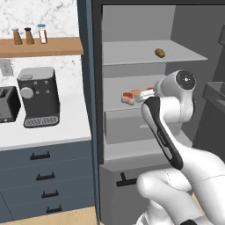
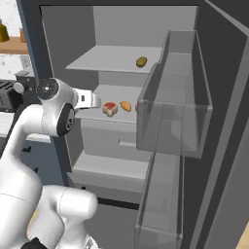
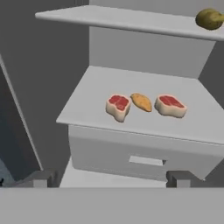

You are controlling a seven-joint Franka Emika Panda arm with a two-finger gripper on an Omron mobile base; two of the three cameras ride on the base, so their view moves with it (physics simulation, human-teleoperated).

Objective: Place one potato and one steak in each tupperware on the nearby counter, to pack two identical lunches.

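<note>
I am holding the hand (image 3: 109,178) released and empty before the fridge's middle shelf (image 3: 87,94). On it, two steaks (image 3: 118,106) (image 3: 170,105) are flanking one potato (image 3: 141,101); another potato (image 3: 209,19) is lying above. Retrieval is beginning: next, advancing onto the nearer steak.

Middle shelf (image 3: 87,94): two steaks (image 3: 118,106), sweet potato (image 3: 141,102). Upper shelf (image 3: 131,19): potato (image 3: 210,19).
</note>
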